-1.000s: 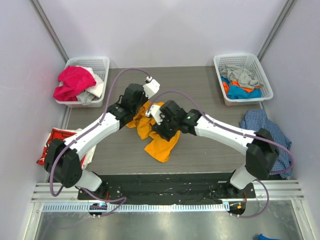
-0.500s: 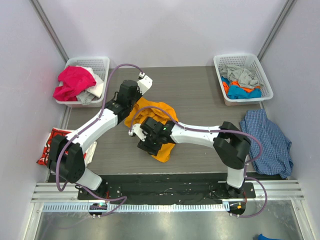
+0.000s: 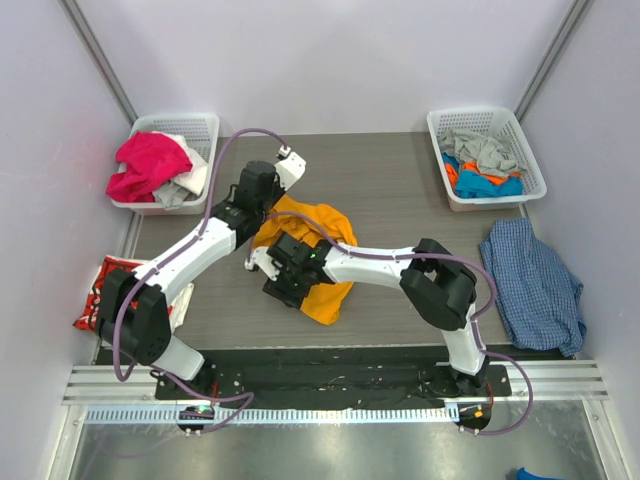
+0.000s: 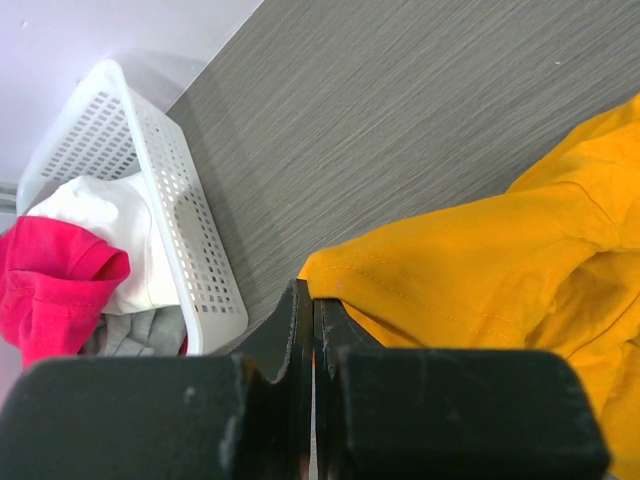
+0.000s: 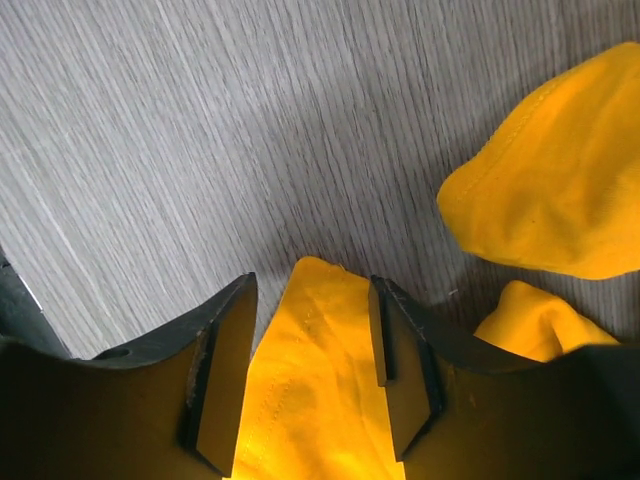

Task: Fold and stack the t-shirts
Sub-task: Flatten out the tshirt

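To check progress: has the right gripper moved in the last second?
Yes. The right gripper moved left and down the view, farther from the right basket.

A: Top view, where is it?
B: Fixed high behind the arm bases. It looks down and forward from far off, so it takes in the whole table [image 3: 400, 190], the white basket [image 3: 200, 126] at far left and the orange shirt [image 3: 325, 218] mid-table.
A: Left wrist?
B: It sits on the left gripper [image 4: 312, 300] and looks along the fingers, low and close. It faces the far-left corner, with the same basket and the shirt's edge in view.
A: Right wrist?
B: It's on the right gripper [image 5: 310, 330], pointing almost straight down and very close. Only tabletop and shirt show.
A: Overlap?
B: All three share the shirt and the table. Only the top and left wrist views share the basket.
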